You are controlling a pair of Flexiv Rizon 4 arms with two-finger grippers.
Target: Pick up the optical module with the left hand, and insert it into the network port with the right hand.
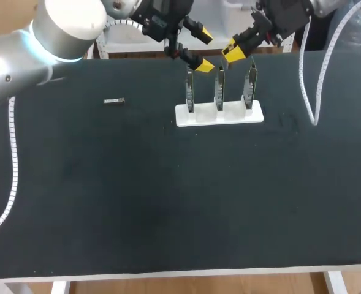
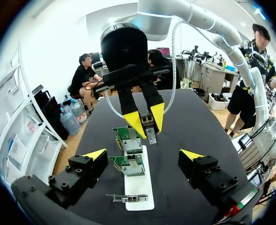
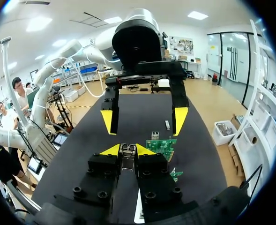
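My right gripper point(image 3: 127, 150) pinches module point(image 3: 127, 161), long axis along fingers, aimed down at circuit boards point(image 1: 219, 92) just below. My left gripper point(image 1: 201, 50) spread, empty, beside. Right nearer.

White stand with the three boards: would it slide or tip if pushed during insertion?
The white stand looks light, and no clamp shows holding it to the table, so it may well slide. Its boards stand tall and thin, so a high sideways push might tip it.
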